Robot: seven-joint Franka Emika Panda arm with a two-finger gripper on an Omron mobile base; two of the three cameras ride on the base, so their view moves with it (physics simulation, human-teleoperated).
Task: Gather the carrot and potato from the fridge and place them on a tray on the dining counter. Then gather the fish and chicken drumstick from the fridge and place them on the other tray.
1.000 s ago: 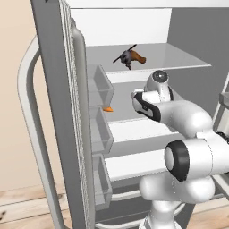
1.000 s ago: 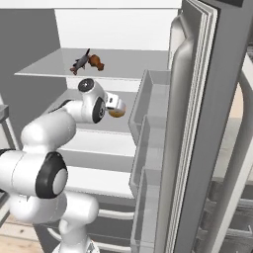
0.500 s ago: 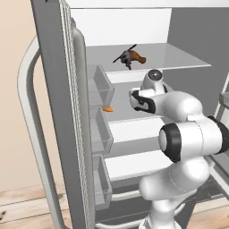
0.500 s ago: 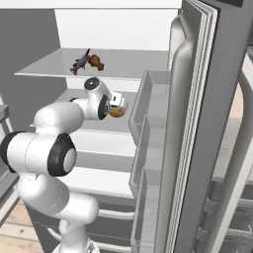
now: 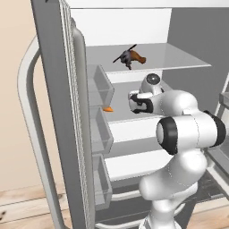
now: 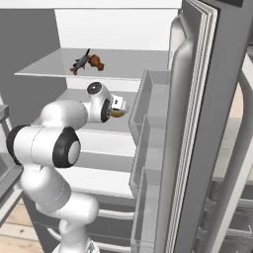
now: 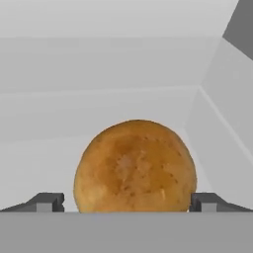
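Legible text, labels, brands, numbers, signs: none that I can read. The fridge (image 5: 58, 89) walls and shelves carry no markings I can make out, and the potato (image 7: 135, 168) before my gripper (image 7: 128, 201) bears no label.

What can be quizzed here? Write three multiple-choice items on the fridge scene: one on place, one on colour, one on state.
1. Where does the fish lie?
A. top shelf
B. door bin
C. floor

2. What colour is the carrot?
A. green
B. orange
C. white

3. How does the end effector stand at the potato?
A. shut beside it
B. open, fingertips either side
C. lifting it

Key: 1 A, it lies beside the drumstick on the top shelf. 2 B, an orange tip shows. 3 B, the hand view shows fingertips flanking it.
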